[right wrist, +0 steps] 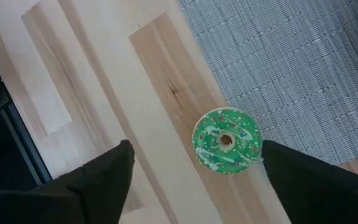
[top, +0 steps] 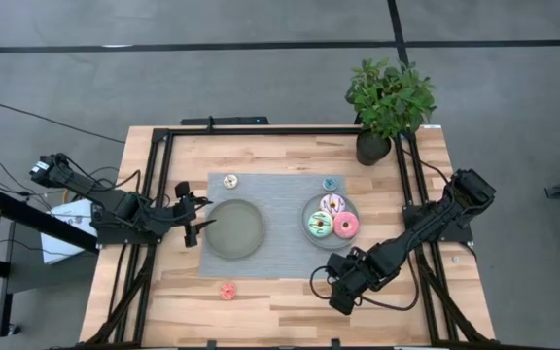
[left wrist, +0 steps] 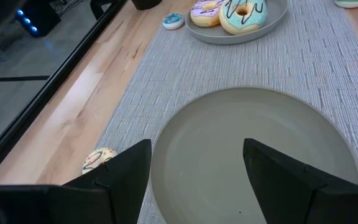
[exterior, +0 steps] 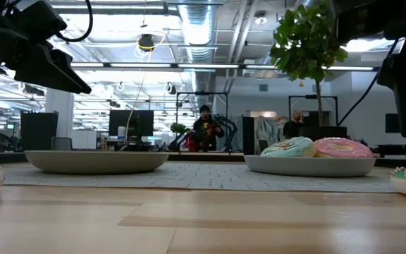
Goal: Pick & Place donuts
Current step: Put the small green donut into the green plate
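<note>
A small green sprinkled donut (right wrist: 225, 141) lies flat on the bare wood just off the grey mat's near edge (right wrist: 291, 74). My right gripper (right wrist: 197, 180) hangs open above it, pointing steeply down, a finger on either side and touching nothing. Three large donuts, pink (top: 346, 227), mint-green (top: 319, 226) and white-lilac (top: 332, 204), lie on the right grey plate (top: 354, 208). My left gripper (top: 191, 218) waits open at the left rim of the empty grey plate (top: 233, 229). A tan donut (top: 229, 181) and a blue donut (top: 330, 183) lie on the mat's far edge. A red donut (top: 227, 290) rests on the wood near the front.
A potted plant (top: 389, 102) stands at the table's far right corner. A black frame rail (top: 261, 129) runs round the table. Bare wood lies along the near edge, between the red donut and my right gripper (top: 319, 282).
</note>
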Robot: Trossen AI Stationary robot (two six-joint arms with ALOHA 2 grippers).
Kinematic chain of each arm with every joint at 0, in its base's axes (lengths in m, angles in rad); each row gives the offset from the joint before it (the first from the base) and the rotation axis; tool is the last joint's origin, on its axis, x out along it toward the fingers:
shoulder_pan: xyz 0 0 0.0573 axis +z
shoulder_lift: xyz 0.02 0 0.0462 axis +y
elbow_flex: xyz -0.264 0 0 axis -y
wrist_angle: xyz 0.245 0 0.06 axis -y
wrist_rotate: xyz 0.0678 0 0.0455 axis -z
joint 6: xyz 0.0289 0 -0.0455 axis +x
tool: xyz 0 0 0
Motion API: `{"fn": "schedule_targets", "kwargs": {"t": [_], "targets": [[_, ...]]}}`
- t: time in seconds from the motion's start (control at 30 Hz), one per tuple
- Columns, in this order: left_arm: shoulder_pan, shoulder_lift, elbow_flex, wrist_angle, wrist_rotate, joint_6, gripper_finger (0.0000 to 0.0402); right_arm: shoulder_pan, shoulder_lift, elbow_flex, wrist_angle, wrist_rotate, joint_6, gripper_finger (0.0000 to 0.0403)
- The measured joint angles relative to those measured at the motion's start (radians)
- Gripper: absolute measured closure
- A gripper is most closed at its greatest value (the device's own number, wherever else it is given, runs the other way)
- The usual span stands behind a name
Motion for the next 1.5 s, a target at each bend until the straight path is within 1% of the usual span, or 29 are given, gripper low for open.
{"fn": "schedule_targets", "kwargs": {"t": [0.13,0.27,0.53,0.8,0.97,1.17,1.5], "targets": [[0.000,0.000,0.000,0.000,0.000,0.000,0.0154,0.000,0.000,0.000,0.007,0.000,0.000,0.0039],[0.000,0.000,0.000,-0.001,0.000,0.000,0.0154,0.011,0.000,0.000,0.033,0.001,-0.007,0.0032],[0.000,0.000,0.000,-0.002,0.000,0.000,0.0154,0.021,0.000,0.000,0.007,0.001,-0.005,0.0032],[0.000,0.000,0.000,-0.010,0.000,0.000,0.0154,-0.002,0.036,-0.002,-0.100,0.000,0.080,0.0032],[0.000,0.000,0.000,-0.012,0.000,0.000,0.0154,-0.009,0.070,-0.001,-0.078,-0.012,0.072,0.0032],[0.000,0.000,0.000,-0.022,0.000,-0.008,0.0154,-0.015,0.117,0.000,-0.075,-0.060,0.072,0.0032],[0.000,0.000,0.000,-0.024,0.000,-0.011,0.0154,-0.016,0.124,-0.001,-0.058,-0.056,0.072,0.0032]]}}
